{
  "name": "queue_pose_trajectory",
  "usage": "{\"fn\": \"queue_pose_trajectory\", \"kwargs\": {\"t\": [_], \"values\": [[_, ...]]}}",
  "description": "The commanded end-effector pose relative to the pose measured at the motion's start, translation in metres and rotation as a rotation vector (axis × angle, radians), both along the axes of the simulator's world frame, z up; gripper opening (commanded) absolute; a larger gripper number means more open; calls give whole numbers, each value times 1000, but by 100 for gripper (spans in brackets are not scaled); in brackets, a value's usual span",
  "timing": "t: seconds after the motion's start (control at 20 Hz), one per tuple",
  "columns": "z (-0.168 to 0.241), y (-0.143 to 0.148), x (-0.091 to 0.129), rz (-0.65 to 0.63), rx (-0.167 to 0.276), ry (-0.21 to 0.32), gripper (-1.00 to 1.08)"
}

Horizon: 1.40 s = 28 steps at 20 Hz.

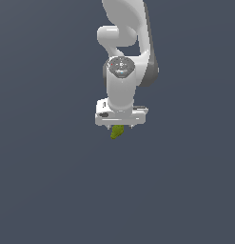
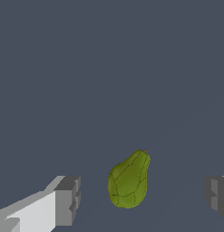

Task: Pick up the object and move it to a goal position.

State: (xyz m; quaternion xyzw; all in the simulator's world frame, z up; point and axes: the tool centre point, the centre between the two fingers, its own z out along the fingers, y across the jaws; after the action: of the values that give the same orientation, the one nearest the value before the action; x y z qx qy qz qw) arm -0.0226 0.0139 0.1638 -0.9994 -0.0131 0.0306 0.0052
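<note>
The object is a small olive-green lumpy blob with darker creases. In the wrist view it lies on the grey floor between my two grey fingertips, with a clear gap on each side. My gripper is open. In the exterior view the white gripper hangs just over the object, whose lower part pokes out under the hand. I cannot tell whether the fingers reach the floor.
A plain dark grey floor fills both views. The white arm rises straight above the gripper. No goal marker shows.
</note>
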Motion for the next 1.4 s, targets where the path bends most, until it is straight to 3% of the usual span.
{"fn": "queue_pose_trajectory", "kwargs": {"t": [0.0,0.55,0.95,1.35], "values": [[0,0,0,0,0,0,100],[3,-24,-1,-15,-9,3,100],[1,-23,-3,-39,-10,2,100],[-8,-21,-9,-142,-14,-3,100]]}}
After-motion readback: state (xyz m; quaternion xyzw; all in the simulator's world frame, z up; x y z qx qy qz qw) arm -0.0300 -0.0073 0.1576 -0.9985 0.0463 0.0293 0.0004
